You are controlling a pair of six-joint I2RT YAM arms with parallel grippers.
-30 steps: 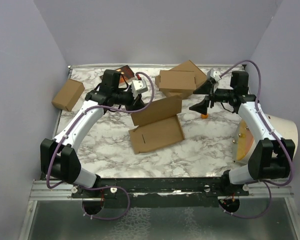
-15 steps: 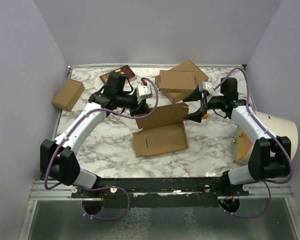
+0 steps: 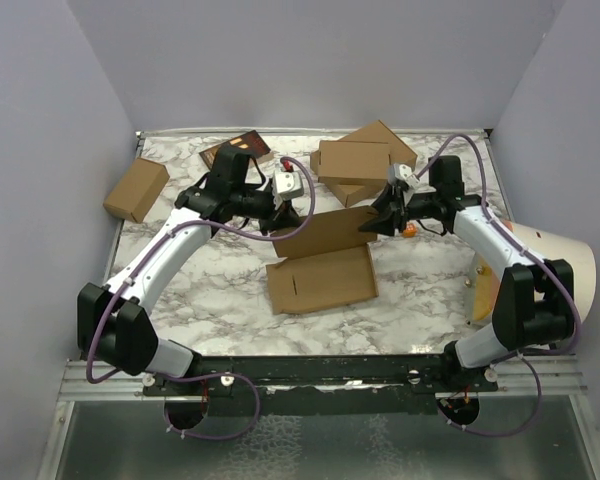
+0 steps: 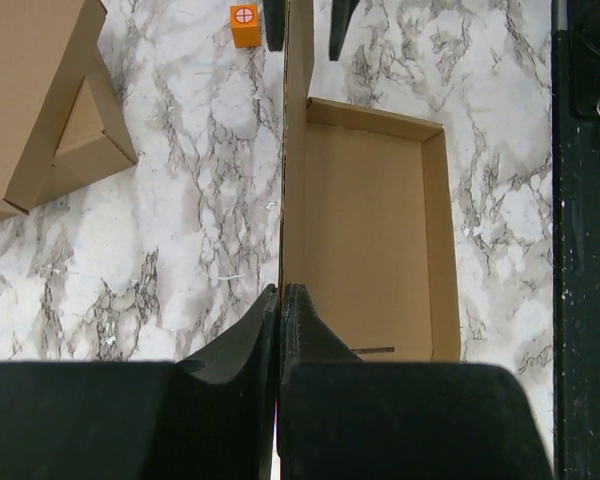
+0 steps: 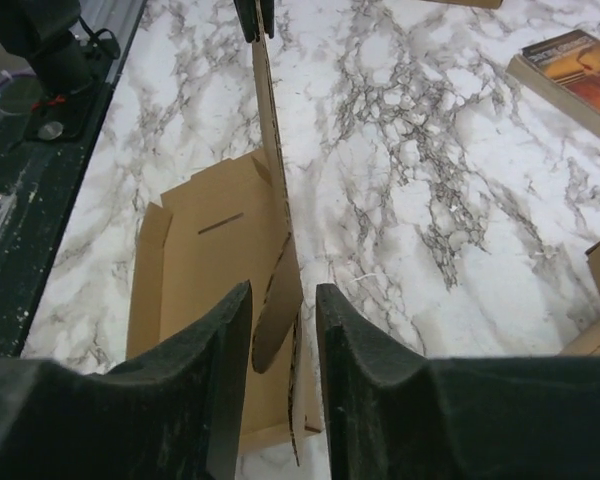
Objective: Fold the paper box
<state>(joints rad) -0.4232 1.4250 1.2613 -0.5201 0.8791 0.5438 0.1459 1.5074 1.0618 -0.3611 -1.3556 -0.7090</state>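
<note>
Now the right gripper (image 5: 282,290) sits at the 3 o'clock end of the raised lid (image 3: 330,228). 1 second ago it hung well off toward 3 o'clock with its jaws spread wide. Its 2 fingers straddle the upright panel and the small end flap there. They have narrowed a good deal, yet a sliver of worktop (image 3: 420,280) shows between the card and 1 finger. They therefore stand released around the lid, not yet pinching it.

The left gripper (image 4: 281,290) has kept its place at the 9 o'clock end, jaws clenched flat on the lid's edge and holding the panel on end.

The paper box (image 3: 320,285) lies mid-worktop between the 2 arms. Its shallow tray is flat, toward 6 o'clock of the standing lid and joined to it along the hinge line. Over the last second the whole sheet has swung a little clockwise and slid toward 3 o'clock, so the tray sits squarer to the arms than it did. The stacked boxes (image 3: 355,165) at 12 o'clock are untouched, and a small orange block (image 4: 244,13) lies just beyond the right gripper.

For the task, this reads as the lid passing from a 1-handed hold to a 2-ended one. Once the right side grips, both ends could be brought down evenly over the tray. The closing fold is not yet begun.
</note>
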